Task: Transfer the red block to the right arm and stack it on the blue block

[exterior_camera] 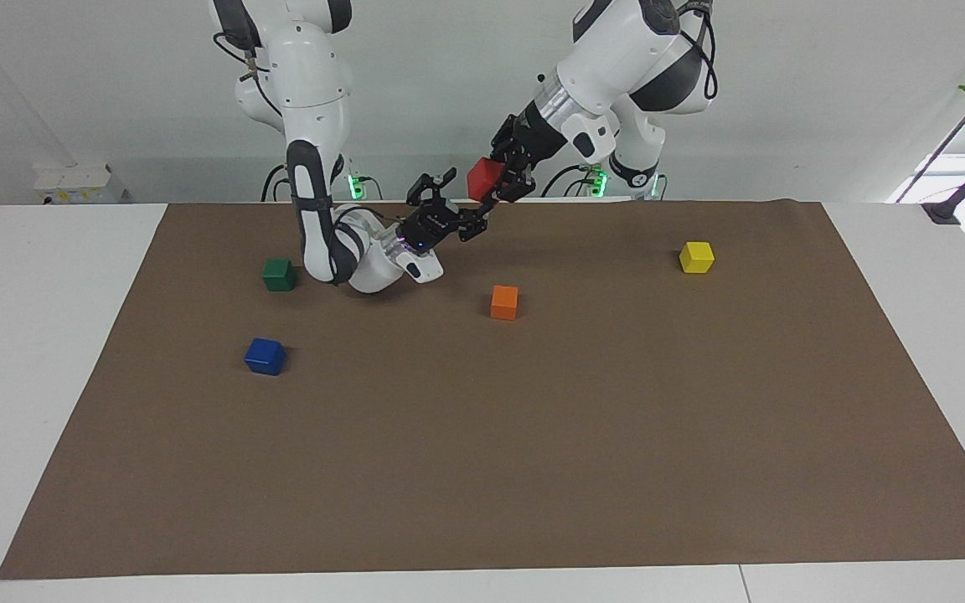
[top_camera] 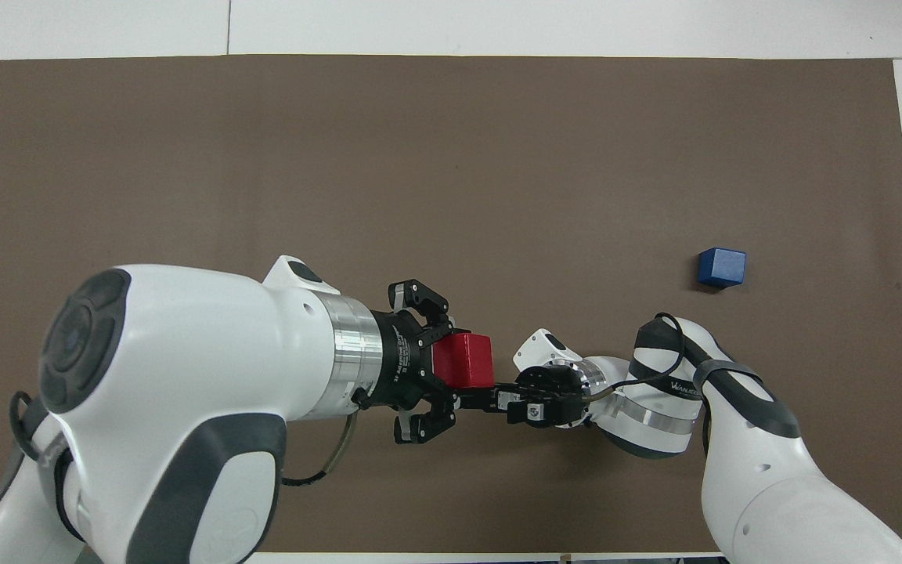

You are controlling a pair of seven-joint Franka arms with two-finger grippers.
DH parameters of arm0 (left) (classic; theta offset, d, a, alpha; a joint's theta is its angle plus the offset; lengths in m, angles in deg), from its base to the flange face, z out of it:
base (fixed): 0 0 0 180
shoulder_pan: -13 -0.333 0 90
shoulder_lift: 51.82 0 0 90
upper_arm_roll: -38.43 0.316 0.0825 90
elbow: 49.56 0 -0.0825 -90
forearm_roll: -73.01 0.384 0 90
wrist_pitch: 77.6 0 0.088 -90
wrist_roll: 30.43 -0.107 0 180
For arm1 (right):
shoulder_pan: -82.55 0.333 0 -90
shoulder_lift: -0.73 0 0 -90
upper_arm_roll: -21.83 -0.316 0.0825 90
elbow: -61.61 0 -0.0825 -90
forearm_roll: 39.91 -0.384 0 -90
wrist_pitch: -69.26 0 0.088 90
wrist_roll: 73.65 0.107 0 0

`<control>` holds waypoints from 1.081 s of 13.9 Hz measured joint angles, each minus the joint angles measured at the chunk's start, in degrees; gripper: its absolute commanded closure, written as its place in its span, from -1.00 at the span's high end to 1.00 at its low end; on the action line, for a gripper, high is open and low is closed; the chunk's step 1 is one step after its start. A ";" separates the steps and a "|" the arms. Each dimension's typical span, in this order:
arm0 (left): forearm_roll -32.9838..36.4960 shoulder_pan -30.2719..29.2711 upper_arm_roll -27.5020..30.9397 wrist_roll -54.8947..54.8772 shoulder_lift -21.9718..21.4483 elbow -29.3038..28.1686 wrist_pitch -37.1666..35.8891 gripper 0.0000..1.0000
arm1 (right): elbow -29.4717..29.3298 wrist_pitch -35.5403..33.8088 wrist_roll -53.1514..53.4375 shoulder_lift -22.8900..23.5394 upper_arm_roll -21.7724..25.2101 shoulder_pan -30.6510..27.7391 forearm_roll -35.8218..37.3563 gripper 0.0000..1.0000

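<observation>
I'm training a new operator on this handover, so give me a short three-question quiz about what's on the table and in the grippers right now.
1. True or false: the red block lies on the brown mat.
2. Which sits closest to the blue block? A green cube, B yellow cube, C orange cube.
3. Fill in: the red block is held up by the ___ gripper, with the right gripper open beside it.
Key: 1 false; 2 A; 3 left gripper.
</observation>
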 measured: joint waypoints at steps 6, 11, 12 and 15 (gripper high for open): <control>-0.62 0.82 0.30 0.15 -4.02 -6.43 2.82 -1.00 | -0.28 -0.67 0.79 0.00 -1.28 -0.24 -1.14 1.00; -0.68 0.92 0.28 0.15 -4.25 -6.84 2.81 -1.00 | -0.46 -0.79 1.08 -0.01 -2.22 -0.09 -4.67 1.00; -0.68 1.10 0.28 0.15 -4.25 -6.90 2.81 -1.00 | -0.64 -0.80 1.08 -0.02 -2.44 -0.08 -4.81 1.00; -0.68 1.47 0.11 0.14 -4.36 -7.00 2.76 -1.00 | -0.99 -0.80 1.10 -0.02 -2.53 0.10 -6.24 1.00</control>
